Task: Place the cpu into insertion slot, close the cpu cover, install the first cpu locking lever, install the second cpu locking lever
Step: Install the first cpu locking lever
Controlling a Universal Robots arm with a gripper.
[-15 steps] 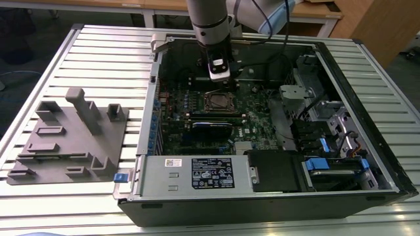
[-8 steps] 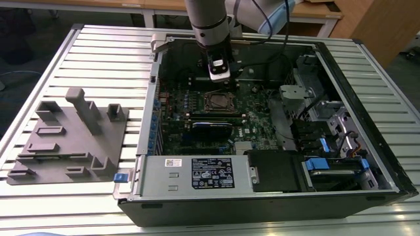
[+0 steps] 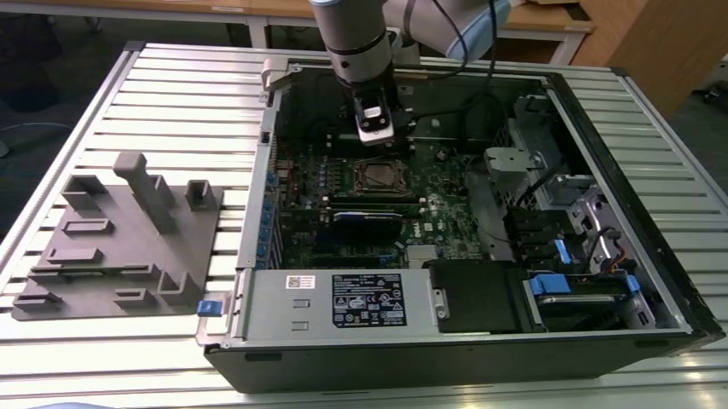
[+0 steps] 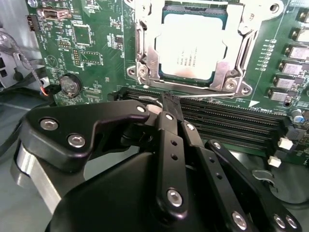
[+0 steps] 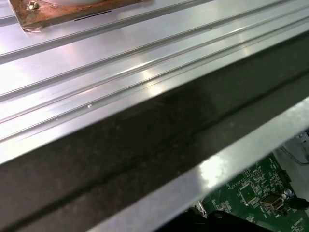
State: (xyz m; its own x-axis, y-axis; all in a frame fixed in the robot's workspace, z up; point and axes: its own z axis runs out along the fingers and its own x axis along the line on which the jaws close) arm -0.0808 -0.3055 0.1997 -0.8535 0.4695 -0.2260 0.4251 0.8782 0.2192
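Note:
The cpu lies flat in the insertion slot, its dull silver top showing through the cut-out of the cpu cover. The cover lies down over the chip. A thin metal locking lever runs along the socket's edge nearest the gripper. In the second wrist view my black gripper is shut, its fingertips together right at one end of that lever; whether they pinch it I cannot tell. In the exterior view the gripper hangs just above the far side of the socket inside the open computer case.
The green motherboard carries long black memory slots beside the socket. Case walls, a power supply and drive bays ring the board. A grey fixture rests on the slatted table at the exterior view's left.

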